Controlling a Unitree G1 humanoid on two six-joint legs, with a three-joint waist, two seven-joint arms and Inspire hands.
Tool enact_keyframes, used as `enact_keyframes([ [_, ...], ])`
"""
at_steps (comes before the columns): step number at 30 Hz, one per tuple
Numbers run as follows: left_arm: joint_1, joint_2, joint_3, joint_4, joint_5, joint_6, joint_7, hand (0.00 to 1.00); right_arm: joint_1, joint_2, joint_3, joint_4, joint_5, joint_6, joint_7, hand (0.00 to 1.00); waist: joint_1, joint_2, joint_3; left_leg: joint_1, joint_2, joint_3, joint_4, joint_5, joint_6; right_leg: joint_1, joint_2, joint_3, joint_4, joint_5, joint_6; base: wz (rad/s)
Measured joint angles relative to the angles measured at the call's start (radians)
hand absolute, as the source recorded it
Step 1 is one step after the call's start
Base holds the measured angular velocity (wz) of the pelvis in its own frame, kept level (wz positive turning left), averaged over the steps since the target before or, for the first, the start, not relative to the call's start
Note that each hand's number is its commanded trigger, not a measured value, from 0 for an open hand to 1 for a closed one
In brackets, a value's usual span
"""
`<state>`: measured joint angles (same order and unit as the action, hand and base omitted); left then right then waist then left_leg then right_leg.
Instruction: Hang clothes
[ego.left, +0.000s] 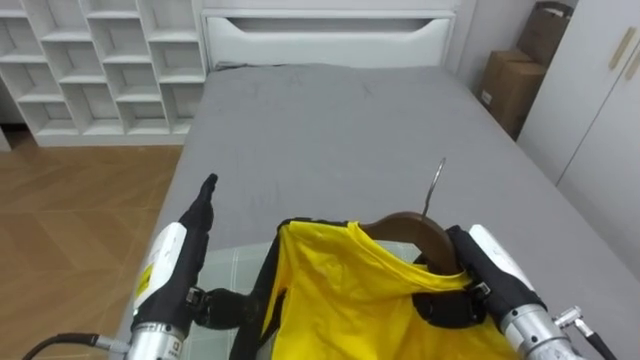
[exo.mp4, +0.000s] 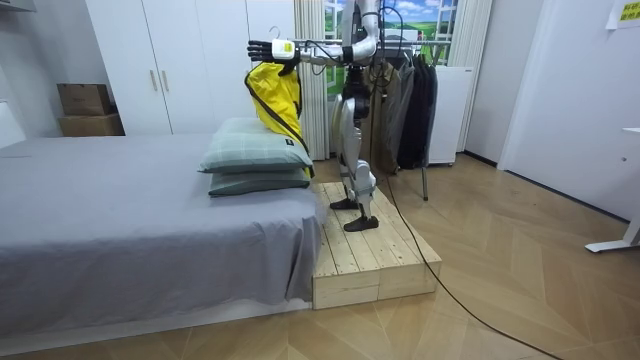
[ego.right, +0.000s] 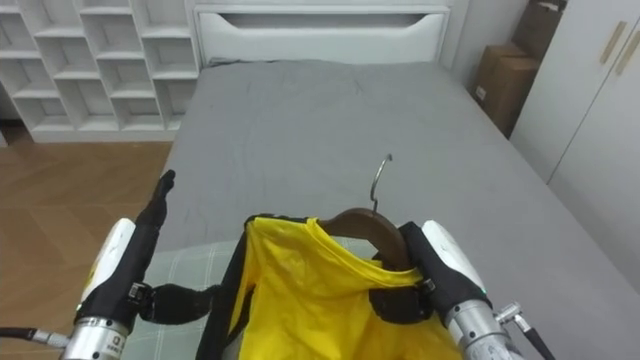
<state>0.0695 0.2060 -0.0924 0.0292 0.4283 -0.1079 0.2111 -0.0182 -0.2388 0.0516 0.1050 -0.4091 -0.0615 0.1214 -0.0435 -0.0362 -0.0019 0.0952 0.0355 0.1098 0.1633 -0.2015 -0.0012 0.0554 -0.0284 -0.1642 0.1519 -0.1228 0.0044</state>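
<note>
Left hand (ego.left: 188, 238): fingers straight, pointing 12 o'clock.
Right hand (ego.left: 490, 257): clamped on brown wooden hanger (ego.left: 405, 222) carrying yellow garment (ego.left: 340, 295).

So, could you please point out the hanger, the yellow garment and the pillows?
hanger (ego.left: 408, 222): left eye view, wooden arch.
yellow garment (ego.left: 340, 290): left eye view, front cloth.
pillows (exo.mp4: 255, 152): room view, top pillow's side.

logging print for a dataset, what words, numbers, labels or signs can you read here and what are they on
Nothing here can be read as text.
white label on the cardboard box: too small to read.
yellow sign high at the room view's right: blurred.
yellow sticker on the robot's left forearm: print too blurred to read.
yellow garment: no print visible.
</note>
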Motion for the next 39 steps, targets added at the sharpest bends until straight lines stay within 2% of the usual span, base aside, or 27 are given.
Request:
enact_keyframes([
  [6, 0.000, 0.000, 0.001, -0.002, -0.004, 0.000, 0.004, 0.00, 0.000, 0.000, -0.001, 0.000, 0.003, 0.000, -0.011, 1.00, 0.002, -0.007, 0.0001, 0.002, -0.001, -0.001, 0.000, 0.000, 0.000, 0.000, -0.001, 0.000, 0.000, 0.000, 0.000, 0.00],
  [17, 0.007, 0.000, -0.021, -0.009, -0.004, -0.002, 0.003, 0.00, 0.028, 0.001, 0.000, 0.000, 0.011, -0.001, -0.035, 1.00, 0.001, -0.007, 0.0009, 0.007, -0.001, 0.001, 0.000, 0.000, 0.001, 0.000, -0.003, 0.001, 0.004, 0.000, 0.000, 0.00],
  [20, 0.020, -0.003, -0.032, -0.009, -0.009, -0.003, 0.003, 0.00, 0.047, 0.006, 0.000, 0.000, 0.011, -0.001, -0.047, 1.00, 0.007, -0.008, 0.0091, 0.016, 0.000, 0.016, 0.000, 0.000, 0.001, 0.000, -0.002, 0.017, 0.011, 0.000, 0.000, -0.15],
  [21, 0.027, -0.008, -0.033, -0.008, -0.029, -0.004, 0.003, 0.00, 0.053, 0.007, 0.000, 0.000, 0.011, -0.001, -0.055, 1.00, 0.007, -0.007, 0.0146, 0.017, 0.001, 0.026, -0.001, -0.001, 0.001, -0.002, -0.001, 0.026, 0.016, -0.001, 0.001, -0.17],
  [24, 0.047, -0.015, -0.035, -0.004, -0.046, -0.006, 0.004, 0.00, 0.075, 0.007, -0.001, 0.001, 0.018, -0.001, -0.080, 1.00, -0.003, -0.008, 0.0157, 0.015, 0.000, 0.035, 0.000, -0.004, 0.006, -0.013, -0.002, 0.034, 0.020, -0.002, 0.002, -0.11],
  [26, 0.052, -0.016, -0.043, 0.011, -0.067, -0.006, 0.014, 0.00, 0.080, 0.010, -0.001, 0.009, 0.027, -0.003, -0.094, 1.00, -0.003, -0.012, 0.0172, 0.013, 0.001, 0.059, 0.002, -0.004, 0.006, -0.035, -0.001, 0.052, 0.039, -0.002, 0.002, -0.28],
  [29, 0.052, -0.022, -0.047, 0.028, -0.075, -0.007, 0.024, 0.00, 0.092, 0.026, -0.005, 0.026, 0.028, -0.004, -0.108, 1.00, -0.007, -0.025, 0.0143, 0.003, 0.006, 0.112, 0.005, -0.007, 0.009, -0.080, 0.005, 0.090, 0.055, 0.003, 0.001, -0.52],
  [30, 0.049, -0.029, -0.040, 0.039, -0.073, -0.008, 0.027, 0.00, 0.098, 0.034, -0.007, 0.027, 0.009, -0.004, -0.109, 1.00, -0.005, -0.024, 0.0133, 0.002, 0.011, 0.146, 0.006, -0.013, 0.009, -0.099, 0.013, 0.111, 0.063, 0.009, 0.001, -0.92],
  [31, 0.051, -0.037, -0.031, 0.044, -0.071, -0.007, 0.037, 0.00, 0.099, 0.046, -0.007, 0.032, 0.001, -0.004, -0.109, 1.00, 0.003, -0.022, 0.0127, 0.005, 0.026, 0.198, 0.008, -0.024, 0.007, -0.123, 0.018, 0.084, 0.077, 0.016, -0.008, -1.07],
  [32, 0.052, -0.038, -0.028, 0.045, -0.071, -0.007, 0.043, 0.00, 0.099, 0.052, -0.007, 0.036, 0.001, -0.003, -0.109, 1.00, 0.008, -0.022, 0.0125, 0.006, 0.031, 0.225, 0.012, -0.030, 0.006, -0.133, 0.018, 0.055, 0.082, 0.020, -0.015, -1.32],
  [34, 0.052, -0.046, -0.026, 0.049, -0.072, -0.006, 0.064, 0.00, 0.103, 0.063, -0.002, 0.045, 0.002, -0.003, -0.109, 1.00, 0.031, -0.019, 0.0144, 0.016, 0.055, 0.346, 0.048, -0.060, 0.000, -0.164, 0.013, -0.093, 0.092, 0.043, -0.052, -1.47],
  [35, 0.051, -0.046, -0.027, 0.049, -0.073, -0.006, 0.065, 0.00, 0.103, 0.066, -0.002, 0.047, 0.002, -0.003, -0.109, 1.00, 0.031, -0.018, 0.0143, 0.020, 0.058, 0.371, 0.053, -0.066, -0.001, -0.165, 0.015, -0.113, 0.093, 0.048, -0.060, -1.38],
  [36, 0.048, -0.046, -0.027, 0.049, -0.075, -0.006, 0.065, 0.00, 0.103, 0.067, 0.001, 0.048, 0.001, -0.002, -0.109, 1.00, 0.031, -0.014, 0.0136, 0.028, 0.065, 0.418, 0.059, -0.079, -0.002, -0.171, 0.020, -0.139, 0.089, 0.056, -0.073, -1.23],
  [37, 0.040, -0.049, -0.028, 0.053, -0.075, -0.006, 0.066, 0.00, 0.103, 0.067, 0.004, 0.048, -0.004, -0.002, -0.110, 1.00, 0.030, -0.010, 0.0161, 0.041, 0.070, 0.468, 0.057, -0.089, -0.005, -0.175, 0.023, -0.167, 0.089, 0.063, -0.083, -1.18],
  [38, 0.034, -0.053, -0.029, 0.059, -0.076, -0.006, 0.070, 0.00, 0.103, 0.068, 0.005, 0.048, -0.007, -0.002, -0.111, 1.00, 0.031, -0.006, 0.0186, 0.045, 0.075, 0.489, 0.065, -0.097, -0.006, -0.176, 0.023, -0.186, 0.091, 0.065, -0.087, -1.07],
  [39, 0.018, -0.063, -0.031, 0.076, -0.085, -0.006, 0.080, 0.00, 0.101, 0.067, 0.005, 0.048, -0.010, -0.002, -0.111, 1.00, 0.028, 0.001, 0.0235, 0.052, 0.081, 0.527, 0.078, -0.112, -0.008, -0.182, 0.019, -0.214, 0.109, 0.063, -0.093, -0.90],
])
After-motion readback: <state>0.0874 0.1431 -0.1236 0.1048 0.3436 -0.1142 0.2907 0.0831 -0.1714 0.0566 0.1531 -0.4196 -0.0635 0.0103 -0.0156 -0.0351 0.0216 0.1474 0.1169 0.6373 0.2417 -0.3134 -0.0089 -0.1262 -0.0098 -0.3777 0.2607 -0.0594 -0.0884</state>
